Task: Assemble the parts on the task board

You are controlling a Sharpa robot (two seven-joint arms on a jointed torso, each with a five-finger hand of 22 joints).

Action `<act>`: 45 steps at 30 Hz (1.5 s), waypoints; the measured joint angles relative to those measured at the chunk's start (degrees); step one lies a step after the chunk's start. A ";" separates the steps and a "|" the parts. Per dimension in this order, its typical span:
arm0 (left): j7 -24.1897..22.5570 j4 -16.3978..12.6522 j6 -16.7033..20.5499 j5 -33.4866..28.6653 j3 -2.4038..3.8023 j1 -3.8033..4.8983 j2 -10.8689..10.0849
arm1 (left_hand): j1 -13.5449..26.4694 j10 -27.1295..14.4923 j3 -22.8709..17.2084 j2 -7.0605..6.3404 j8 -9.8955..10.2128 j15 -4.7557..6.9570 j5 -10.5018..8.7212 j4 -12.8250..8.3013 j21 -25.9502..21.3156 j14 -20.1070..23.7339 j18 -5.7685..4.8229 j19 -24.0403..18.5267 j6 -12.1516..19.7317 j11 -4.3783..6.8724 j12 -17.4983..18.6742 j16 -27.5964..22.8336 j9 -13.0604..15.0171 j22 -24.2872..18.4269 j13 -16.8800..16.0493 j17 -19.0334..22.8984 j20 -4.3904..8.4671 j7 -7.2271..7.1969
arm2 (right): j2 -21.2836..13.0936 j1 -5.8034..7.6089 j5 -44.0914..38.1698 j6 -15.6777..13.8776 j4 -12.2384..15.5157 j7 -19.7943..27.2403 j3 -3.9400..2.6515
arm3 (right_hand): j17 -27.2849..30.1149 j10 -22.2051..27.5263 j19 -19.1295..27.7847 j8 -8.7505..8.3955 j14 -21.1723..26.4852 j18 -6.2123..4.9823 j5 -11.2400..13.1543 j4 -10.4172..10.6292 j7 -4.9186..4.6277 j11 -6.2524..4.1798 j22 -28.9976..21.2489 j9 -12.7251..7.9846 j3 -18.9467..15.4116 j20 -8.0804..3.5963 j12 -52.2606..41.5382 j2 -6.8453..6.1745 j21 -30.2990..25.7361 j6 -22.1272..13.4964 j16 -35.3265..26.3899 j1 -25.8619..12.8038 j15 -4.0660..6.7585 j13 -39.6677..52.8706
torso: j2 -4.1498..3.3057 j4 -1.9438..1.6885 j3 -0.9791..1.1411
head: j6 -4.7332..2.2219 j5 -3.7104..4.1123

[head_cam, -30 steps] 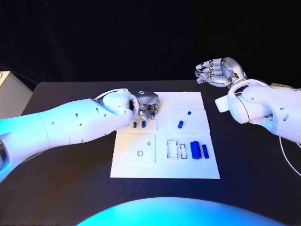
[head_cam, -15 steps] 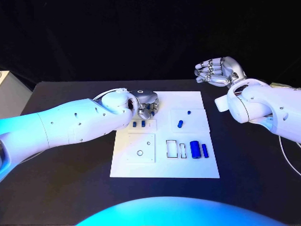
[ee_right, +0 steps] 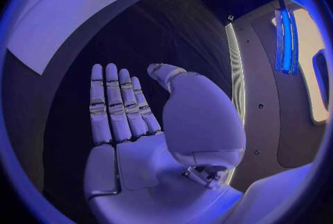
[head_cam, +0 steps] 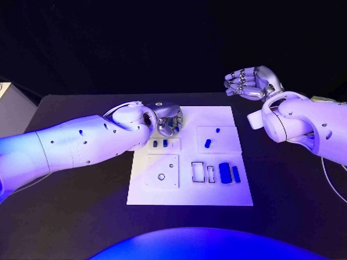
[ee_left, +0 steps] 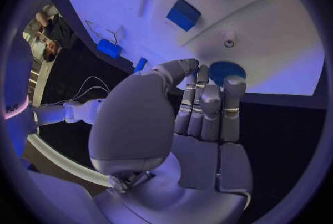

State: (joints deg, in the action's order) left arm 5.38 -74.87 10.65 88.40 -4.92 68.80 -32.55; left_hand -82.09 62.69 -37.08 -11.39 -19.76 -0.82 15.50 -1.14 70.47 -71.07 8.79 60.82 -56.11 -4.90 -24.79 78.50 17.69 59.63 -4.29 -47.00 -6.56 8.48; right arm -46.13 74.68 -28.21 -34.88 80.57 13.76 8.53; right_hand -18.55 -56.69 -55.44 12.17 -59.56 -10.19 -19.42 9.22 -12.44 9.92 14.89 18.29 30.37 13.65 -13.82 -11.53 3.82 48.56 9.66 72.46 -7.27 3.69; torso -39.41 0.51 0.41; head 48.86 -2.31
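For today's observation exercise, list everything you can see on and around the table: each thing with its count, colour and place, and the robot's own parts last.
Table: one, black, under everything.
Task board: one, white, mid-table.
Small parts: six blue; two near the left hand, two in the board's far right panel, two upright at its right middle.
Round disc: one, blue, at the left hand's fingertips.
Box: one, white, at the table's far left.
Left hand: silver, over the board's far left corner.
Right hand: silver, raised beyond the board, empty.
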 measured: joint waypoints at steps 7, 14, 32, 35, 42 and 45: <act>-0.18 -2.69 0.49 -3.54 1.83 0.11 -2.46 | 0.00 0.51 0.00 0.00 0.02 0.00 -0.05 0.00 0.25 -0.41 0.00 0.29 -0.20 0.11 0.40 0.00 0.08 0.29 -0.06 -0.33 -0.13 0.20 | 0.13 -0.09 0.10 0.09 -0.80 0.18 0.00 | 0.33 0.00 0.00 -0.22 0.00 0.00 0.00 -0.31 -0.05 0.00 -0.55 -0.06 0.14 0.00 0.36 0.00 0.00 0.43 0.00 0.00 0.00 -0.02 | 0.11 -0.03 0.00 | -0.25 -0.03; -0.18 -4.78 0.26 -6.00 2.58 0.55 -4.79 | 0.31 1.12 0.16 -0.31 0.06 -0.01 -0.10 -0.15 0.25 -0.41 0.00 0.41 -0.41 0.29 0.67 0.22 0.16 0.41 -0.27 -0.52 -0.01 0.00 | 0.23 -0.25 0.16 0.33 -1.89 0.24 0.00 | 0.60 0.00 0.00 -0.29 -0.20 0.00 0.00 -0.39 -0.06 0.00 -0.96 -0.15 0.06 0.00 0.90 0.00 0.00 0.44 -0.23 0.00 -0.20 -0.07 | 0.27 -0.10 0.01 | -0.34 -0.03; 0.27 -2.96 -1.33 -5.25 1.73 0.50 -6.09 | 0.85 1.53 0.16 -0.24 0.48 0.18 0.06 -0.14 0.25 -0.61 0.00 0.41 -0.81 0.30 1.16 0.22 0.25 0.48 -0.19 -0.35 -0.01 -0.01 | 0.27 -0.65 0.20 0.70 -2.16 0.24 0.02 | 0.95 -0.01 0.00 -0.55 -0.20 0.00 0.00 -0.55 -0.03 0.00 -1.46 -0.21 0.23 0.00 1.23 0.00 0.00 0.41 -0.45 0.00 -0.19 -0.06 | 0.28 -0.14 -0.07 | -0.23 -0.37; 0.37 -2.63 -1.51 -4.65 1.54 0.40 -6.05 | 0.85 1.53 0.16 -0.24 0.48 0.18 0.06 -0.14 0.25 -0.60 0.00 0.41 -0.82 0.30 1.16 0.21 0.24 0.42 -0.19 -0.27 -0.01 -0.01 | 0.25 -0.68 0.20 0.72 -2.14 0.24 0.02 | 0.95 -0.01 0.00 -0.55 -0.20 0.00 0.00 -0.55 -0.03 0.00 -1.46 -0.21 0.23 0.00 1.23 0.00 0.00 0.41 -0.45 0.00 -0.20 -0.06 | 0.25 -0.11 -0.07 | -0.18 -0.40; 0.69 -2.20 -2.17 -3.46 1.23 0.31 -6.04 | 0.86 1.53 0.32 -0.24 0.49 0.18 0.06 -0.30 0.25 -0.60 0.01 0.41 -0.81 0.30 1.38 0.22 0.23 0.26 -0.19 -0.20 0.00 -0.01 | 0.24 -0.72 0.21 0.77 -2.09 0.24 0.02 | 1.00 -0.01 0.00 -0.55 -0.20 0.00 0.00 -0.55 -0.02 0.00 -1.55 -0.24 0.23 0.00 1.47 0.00 0.00 0.40 -0.45 0.00 -0.19 -0.06 | 0.25 -0.14 -0.03 | 0.05 -0.40; 0.85 -2.13 -2.50 -3.14 1.13 0.27 -6.11 | 0.92 1.53 0.32 -0.30 0.49 0.18 0.05 -0.30 0.25 -0.60 0.00 0.41 -0.81 0.30 1.38 0.21 0.25 0.26 -0.19 -0.20 -0.01 -0.01 | 0.26 -0.75 0.21 0.78 -2.05 0.24 0.02 | 1.05 -0.01 0.00 -0.55 -0.20 0.00 0.00 -0.55 -0.02 0.00 -1.61 -0.27 0.23 0.00 1.54 0.00 0.00 0.40 -0.45 0.00 -0.19 -0.05 | 0.26 -0.18 -0.02 | 0.15 -0.38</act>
State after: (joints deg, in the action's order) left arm 6.23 -77.00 8.16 85.26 -3.80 69.07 -38.66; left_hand -81.17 64.22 -36.76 -11.70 -19.28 -0.64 15.56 -1.44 70.71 -71.67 8.79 61.23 -56.92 -4.61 -23.41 78.72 17.94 59.89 -4.47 -47.21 -6.57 8.47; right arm -45.87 73.94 -28.00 -34.10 78.52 13.99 8.56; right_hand -17.50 -56.70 -55.45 11.62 -59.76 -10.19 -19.42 8.68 -12.46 9.92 13.28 18.02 30.60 13.65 -12.28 -11.53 3.82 48.97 9.21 72.46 -7.46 3.64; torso -39.14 0.34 0.40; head 49.02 -2.70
